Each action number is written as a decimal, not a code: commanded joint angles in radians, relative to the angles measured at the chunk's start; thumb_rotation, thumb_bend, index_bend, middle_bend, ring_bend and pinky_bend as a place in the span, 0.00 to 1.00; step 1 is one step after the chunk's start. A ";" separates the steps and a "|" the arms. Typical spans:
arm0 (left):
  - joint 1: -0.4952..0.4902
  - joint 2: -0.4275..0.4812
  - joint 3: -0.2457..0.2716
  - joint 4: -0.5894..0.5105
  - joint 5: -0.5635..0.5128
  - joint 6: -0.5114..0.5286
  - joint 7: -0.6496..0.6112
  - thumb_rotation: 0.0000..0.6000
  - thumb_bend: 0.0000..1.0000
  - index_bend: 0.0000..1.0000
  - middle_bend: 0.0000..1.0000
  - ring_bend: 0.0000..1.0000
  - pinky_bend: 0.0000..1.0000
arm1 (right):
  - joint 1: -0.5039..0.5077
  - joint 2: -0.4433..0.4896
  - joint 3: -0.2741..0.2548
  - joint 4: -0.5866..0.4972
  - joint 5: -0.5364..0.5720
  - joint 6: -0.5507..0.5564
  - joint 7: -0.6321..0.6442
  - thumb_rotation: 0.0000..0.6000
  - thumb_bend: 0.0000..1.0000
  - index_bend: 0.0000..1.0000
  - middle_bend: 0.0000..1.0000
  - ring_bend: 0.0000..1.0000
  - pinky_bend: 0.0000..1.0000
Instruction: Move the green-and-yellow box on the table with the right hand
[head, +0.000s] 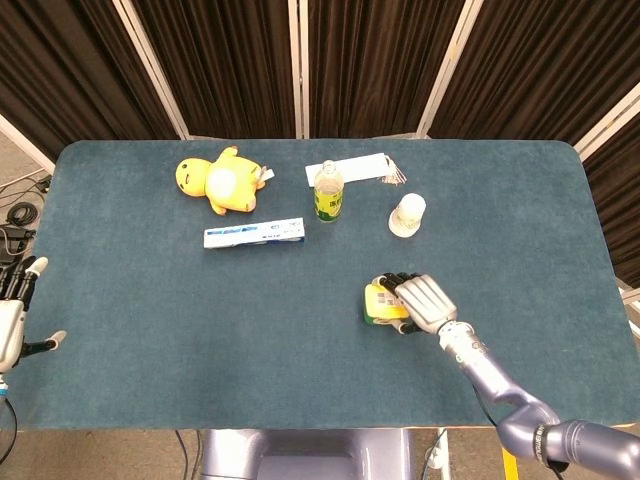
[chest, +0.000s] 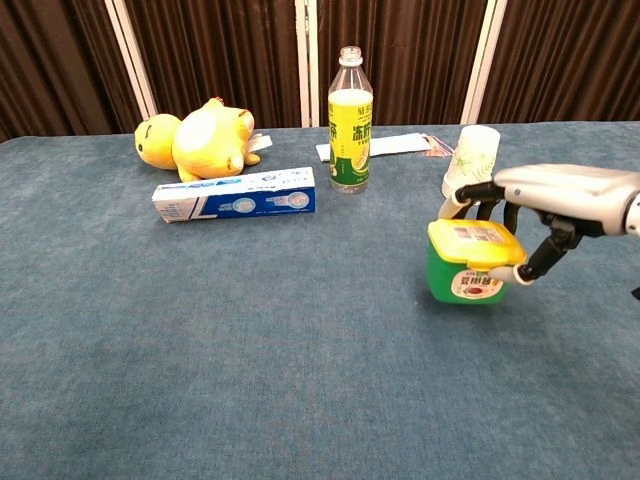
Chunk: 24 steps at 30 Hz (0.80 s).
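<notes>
Right hand (chest: 545, 205) is gripping the green-and-yellow box (chest: 470, 263): fingers curl over the far side of the yellow lid, thumb tip presses the near right edge. Box is tilted, lid leaning away from the camera in chest view; can't tell whether its base touches the worktop (head: 200, 330). It sits right of centre, nearer the front edge than the back.

Left hand (head: 12, 320) hangs off the left edge near the front corner, fingers spread, holding nothing.

Rest of the worktop: paper cup (chest: 470, 165) upside down, just behind the box. Bottle (chest: 349, 122) of yellow drink upright near the middle of the back edge, with a white flat packet (head: 346, 169) behind it. Toothpaste box (chest: 236, 194) lying flat left of the bottle. Yellow plush toy (chest: 196, 138) on its side toward the back-left.
</notes>
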 joint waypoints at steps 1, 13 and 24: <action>-0.001 -0.001 0.000 0.000 -0.001 -0.001 0.003 1.00 0.00 0.00 0.00 0.00 0.00 | 0.012 0.113 0.007 -0.115 0.024 -0.070 0.114 1.00 0.48 0.36 0.46 0.40 0.41; -0.004 -0.004 0.002 -0.003 -0.008 -0.008 0.015 1.00 0.00 0.00 0.00 0.00 0.00 | 0.159 0.329 0.002 -0.190 0.176 -0.503 0.337 1.00 0.55 0.37 0.47 0.40 0.40; -0.005 -0.003 0.003 -0.004 -0.014 -0.012 0.016 1.00 0.00 0.00 0.00 0.00 0.00 | 0.167 0.293 -0.019 -0.104 0.150 -0.458 0.282 1.00 0.22 0.00 0.00 0.00 0.00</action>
